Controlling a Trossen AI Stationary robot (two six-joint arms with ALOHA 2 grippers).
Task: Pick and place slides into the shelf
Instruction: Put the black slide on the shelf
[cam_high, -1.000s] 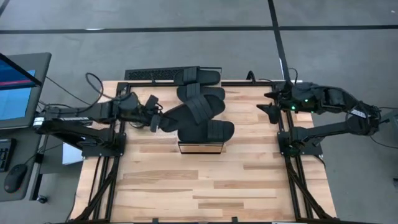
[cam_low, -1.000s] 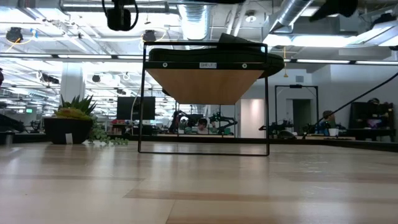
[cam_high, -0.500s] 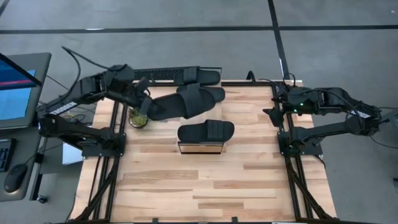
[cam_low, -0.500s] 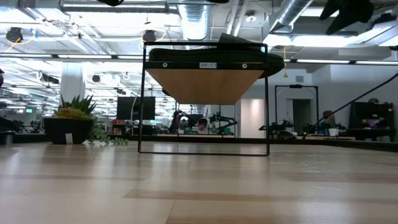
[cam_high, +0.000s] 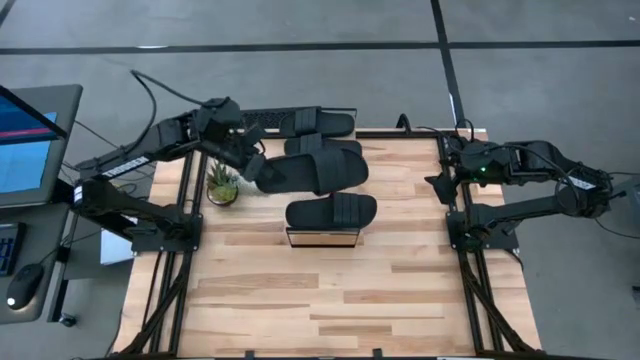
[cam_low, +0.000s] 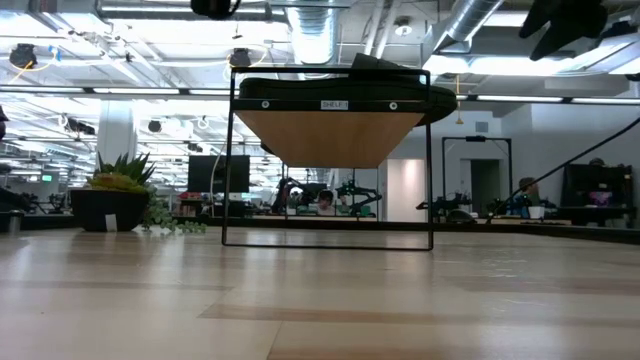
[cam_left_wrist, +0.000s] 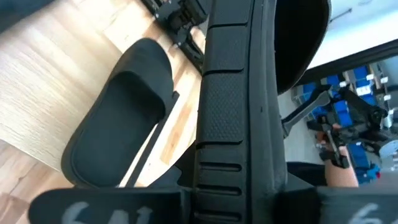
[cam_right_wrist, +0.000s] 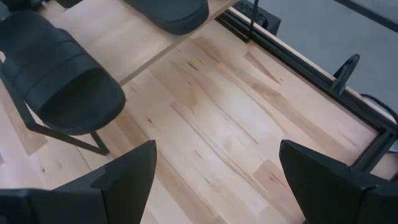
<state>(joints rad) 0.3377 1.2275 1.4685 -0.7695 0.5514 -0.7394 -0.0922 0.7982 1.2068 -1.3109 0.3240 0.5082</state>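
My left gripper (cam_high: 252, 158) is shut on one black slide (cam_high: 312, 169), which hangs over the middle of the shelf (cam_high: 322, 238). A second slide (cam_high: 332, 212) lies sole down on the shelf's near end. A third (cam_high: 322, 124) lies at the far end. Part of a fourth (cam_high: 298, 146) shows just beyond the held one. In the low view the shelf (cam_low: 330, 138) shows end-on with a slide (cam_low: 340, 88) on top. My right gripper (cam_high: 436, 171) is open and waits by the table's right edge, touching nothing (cam_right_wrist: 217, 186). My left gripper holds the slide by its left end (cam_high: 266, 172), pinched between the two fingers, which come from the table's left and lie along the slide. The left wrist view shows the sole's ribbed side (cam_left_wrist: 229, 118) running out from between the fingers. The slide is lifted clear, about level.
A small potted plant (cam_high: 222, 185) stands on the table left of the shelf, below my left arm; the low view shows it too (cam_low: 118, 195). Black frame rails run along the table's left and right sides. Bare wood table (cam_high: 330, 300) lies near of the shelf.
My left gripper has risen with the slide and moved slightly toward the table's far edge. The slide has been lifted clear over the shelf's middle. The plant, hidden under the arm before, now shows.
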